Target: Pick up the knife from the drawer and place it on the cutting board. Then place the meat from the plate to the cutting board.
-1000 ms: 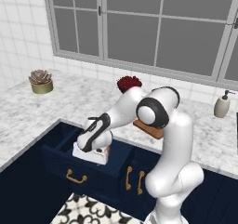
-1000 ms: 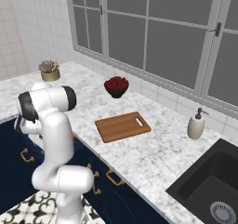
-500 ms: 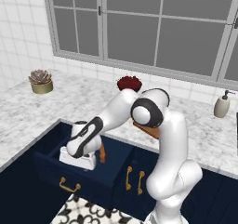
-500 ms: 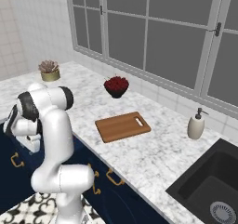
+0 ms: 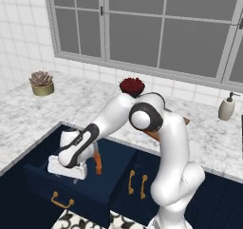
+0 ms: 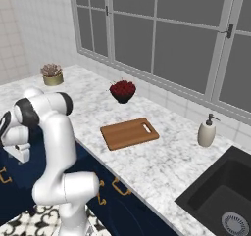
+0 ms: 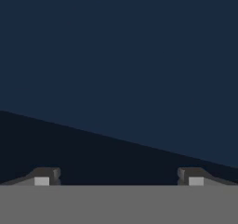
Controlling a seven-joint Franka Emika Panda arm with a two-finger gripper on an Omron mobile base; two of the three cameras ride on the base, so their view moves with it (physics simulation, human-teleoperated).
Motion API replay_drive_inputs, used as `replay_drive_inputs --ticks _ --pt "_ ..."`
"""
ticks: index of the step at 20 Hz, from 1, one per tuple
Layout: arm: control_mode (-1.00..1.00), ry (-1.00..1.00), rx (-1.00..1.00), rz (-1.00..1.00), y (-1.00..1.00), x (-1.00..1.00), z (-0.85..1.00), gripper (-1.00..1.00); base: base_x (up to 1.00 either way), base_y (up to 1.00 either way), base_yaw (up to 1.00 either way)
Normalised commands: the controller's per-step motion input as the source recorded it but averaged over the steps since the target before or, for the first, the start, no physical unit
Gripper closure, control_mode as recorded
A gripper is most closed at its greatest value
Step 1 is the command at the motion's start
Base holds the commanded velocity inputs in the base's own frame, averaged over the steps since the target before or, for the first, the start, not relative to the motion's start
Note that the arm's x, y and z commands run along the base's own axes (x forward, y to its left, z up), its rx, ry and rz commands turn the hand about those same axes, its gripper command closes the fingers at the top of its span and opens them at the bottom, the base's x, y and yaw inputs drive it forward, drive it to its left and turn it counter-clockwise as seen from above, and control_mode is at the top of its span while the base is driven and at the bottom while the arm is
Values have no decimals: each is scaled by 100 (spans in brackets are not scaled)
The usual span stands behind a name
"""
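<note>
Navy drawer [image 5: 102, 187] pulled out w/ the knife [image 5: 98, 160] lying inside, right beside the arm's hand, tool [image 7: 119, 180] spread wide & gripping nothing, prob. lining up a grab, while the cutting board [image 6: 129, 132] waits bare on the desk [image 6: 166, 166].

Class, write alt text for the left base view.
A white robot arm reaches down into an open navy drawer, its hand beside an orange-handled knife. Behind lie a marble counter, a bowl of berries, a potted succulent, a soap dispenser and windows.
</note>
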Motion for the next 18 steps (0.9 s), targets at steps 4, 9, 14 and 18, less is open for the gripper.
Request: replay_drive_inputs --ticks 4,9,14,18 --pt "-100 0 -8 5 -49 1 55 -100 0 0 0" --pt "-100 0 -6 20 -87 11 6 -100 0 0 0" --pt "-100 0 -9 28 -85 27 32 -100 0 0 0" --pt "-100 0 -1 6 -34 11 -17 -100 0 0 0"
